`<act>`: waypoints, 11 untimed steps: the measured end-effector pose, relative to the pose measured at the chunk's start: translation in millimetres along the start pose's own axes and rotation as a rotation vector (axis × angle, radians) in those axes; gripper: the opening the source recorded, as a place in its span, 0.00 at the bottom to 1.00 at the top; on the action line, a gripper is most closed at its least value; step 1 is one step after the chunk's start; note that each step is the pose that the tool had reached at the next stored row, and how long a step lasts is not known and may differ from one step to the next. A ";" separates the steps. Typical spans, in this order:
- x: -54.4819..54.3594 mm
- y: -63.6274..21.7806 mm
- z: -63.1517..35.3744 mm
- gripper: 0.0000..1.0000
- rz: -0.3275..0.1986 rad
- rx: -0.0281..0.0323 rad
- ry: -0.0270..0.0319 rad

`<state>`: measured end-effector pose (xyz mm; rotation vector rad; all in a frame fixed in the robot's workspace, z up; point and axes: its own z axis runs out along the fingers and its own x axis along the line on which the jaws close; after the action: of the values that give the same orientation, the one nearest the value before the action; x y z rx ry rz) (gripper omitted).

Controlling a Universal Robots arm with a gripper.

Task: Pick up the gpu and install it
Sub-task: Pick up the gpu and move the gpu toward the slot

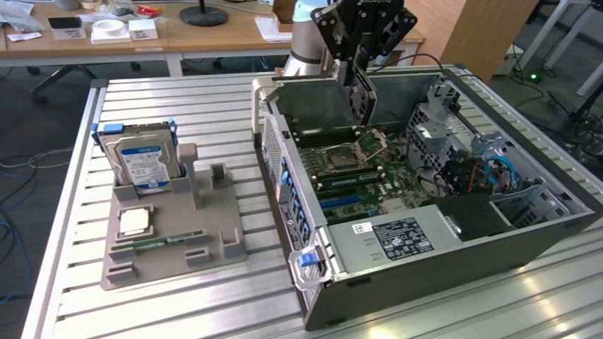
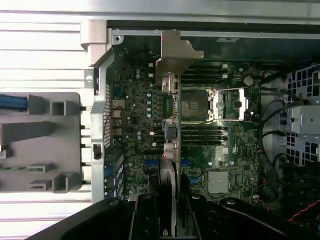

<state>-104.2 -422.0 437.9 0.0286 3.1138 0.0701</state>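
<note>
Fingers [image 2: 146, 216]: closed on the gpu [image 2: 173, 125], one on each flat face, gripping the card's upper edge. The card is held upright and edge-down, so the wrist view sees it as a thin line. Its silver bracket [image 2: 176, 56] is at the far end.

The gpu hangs over the open side of the computer case [image 1: 443, 261], above the motherboard [image 2: 135, 100] and just beside the CPU socket [image 2: 197, 105]. Its lower edge does not touch the board.

The case lies on its side on the slatted metal surface [image 1: 188, 106], with the power supply [image 1: 396, 236] at its near end.

On the exterior view's left, apart from the case, a grey holder [image 1: 203, 226] carries an upright hard drive [image 1: 141, 162] and a narrow green memory stick [image 1: 155, 242] standing on its long edge.
</note>
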 end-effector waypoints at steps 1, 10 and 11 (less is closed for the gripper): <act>-1.5 0.1 0.0 0.26 0.000 0.0000 0.0001; -14.9 1.4 0.4 0.26 0.000 0.0000 0.0000; -16.4 1.5 0.5 0.26 0.000 0.0000 0.0000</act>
<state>-87.7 -420.8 437.9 0.0286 3.1138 0.0701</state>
